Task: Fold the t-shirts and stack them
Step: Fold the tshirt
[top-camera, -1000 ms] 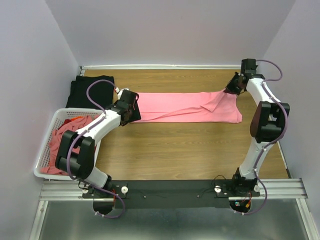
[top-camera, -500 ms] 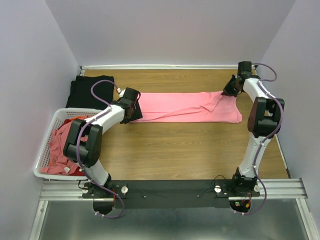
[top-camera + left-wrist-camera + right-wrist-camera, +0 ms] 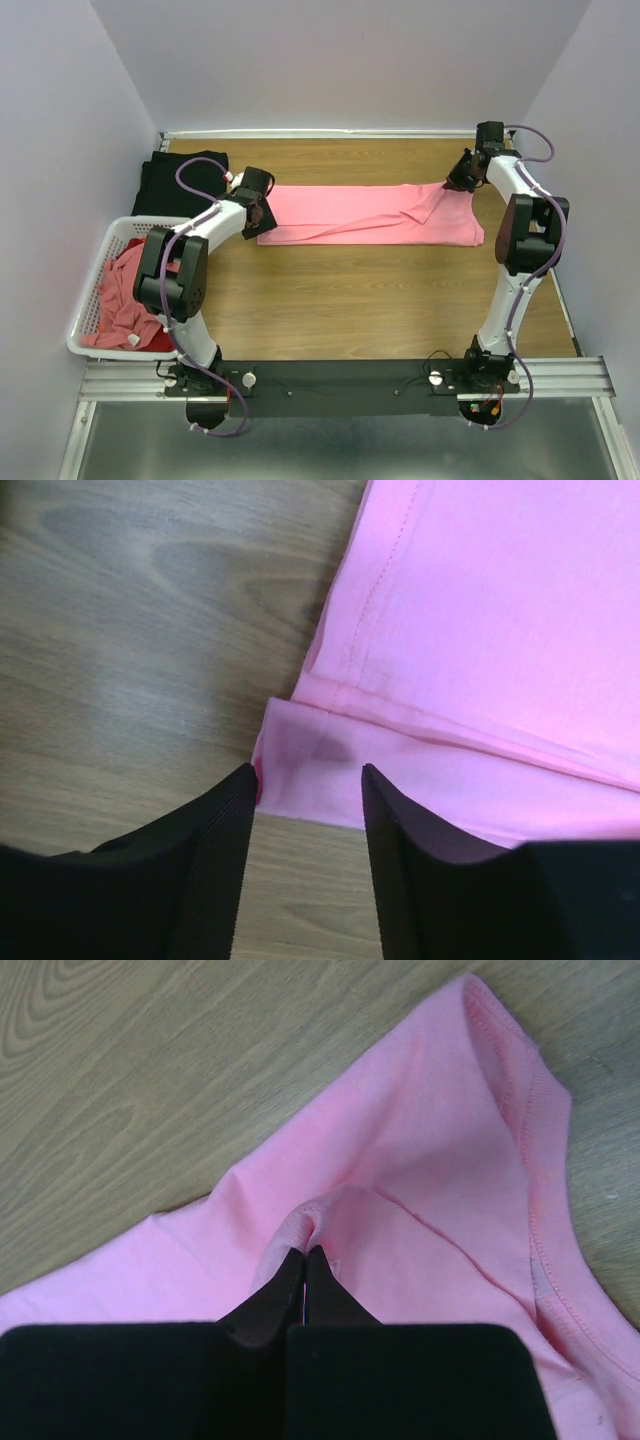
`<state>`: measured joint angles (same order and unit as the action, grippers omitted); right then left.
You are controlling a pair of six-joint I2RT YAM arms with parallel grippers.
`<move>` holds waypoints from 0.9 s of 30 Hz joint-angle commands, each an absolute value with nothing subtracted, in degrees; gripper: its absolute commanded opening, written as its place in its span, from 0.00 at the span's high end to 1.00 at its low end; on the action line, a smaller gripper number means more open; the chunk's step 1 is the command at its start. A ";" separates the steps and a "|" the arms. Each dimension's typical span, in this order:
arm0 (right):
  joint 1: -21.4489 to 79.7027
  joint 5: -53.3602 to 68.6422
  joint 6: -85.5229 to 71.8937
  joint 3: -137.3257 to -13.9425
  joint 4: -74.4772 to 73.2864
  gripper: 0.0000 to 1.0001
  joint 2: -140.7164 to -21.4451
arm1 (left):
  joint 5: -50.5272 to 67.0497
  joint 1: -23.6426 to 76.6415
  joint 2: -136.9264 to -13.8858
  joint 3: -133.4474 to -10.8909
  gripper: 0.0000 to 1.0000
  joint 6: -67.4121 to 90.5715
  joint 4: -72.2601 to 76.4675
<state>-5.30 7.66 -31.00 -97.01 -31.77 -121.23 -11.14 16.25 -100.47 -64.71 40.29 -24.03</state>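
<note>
Pinching a fold of the pink shirt [image 3: 370, 213] with your right gripper [image 3: 305, 1252], you hold your left gripper [image 3: 308, 775] half-open around its opposite corner on the table [image 3: 380, 300]; a black shirt [image 3: 180, 180] looks folded, more shirts [image 3: 115, 290] wait in the basket [image 3: 140, 222].

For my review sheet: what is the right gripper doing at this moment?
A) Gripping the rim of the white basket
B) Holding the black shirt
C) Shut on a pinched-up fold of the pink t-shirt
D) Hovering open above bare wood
C: in the right wrist view the right gripper is shut, with a small ridge of the pink t-shirt bunched up at its fingertips.
</note>
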 commanded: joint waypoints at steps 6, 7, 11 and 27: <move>-5.01 8.70 -30.50 -98.61 -31.11 0.99 -122.08 | -11.95 16.35 -101.69 -67.06 0.64 41.22 -25.93; -5.01 8.79 -30.50 -98.79 -31.20 0.99 -122.17 | -11.87 16.35 -101.86 -67.41 0.70 41.13 -26.01; -5.01 8.88 -30.59 -98.88 -31.20 0.99 -122.61 | -11.87 16.09 -103.00 -68.38 0.87 40.61 -26.28; -5.80 6.59 -31.55 -100.72 -31.20 0.99 -125.07 | -8.27 11.08 -108.54 -75.85 1.00 38.85 -26.54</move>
<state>-5.32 8.03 -31.05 -98.43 -31.59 -123.35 -10.39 12.73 -106.54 -73.47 39.59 -26.28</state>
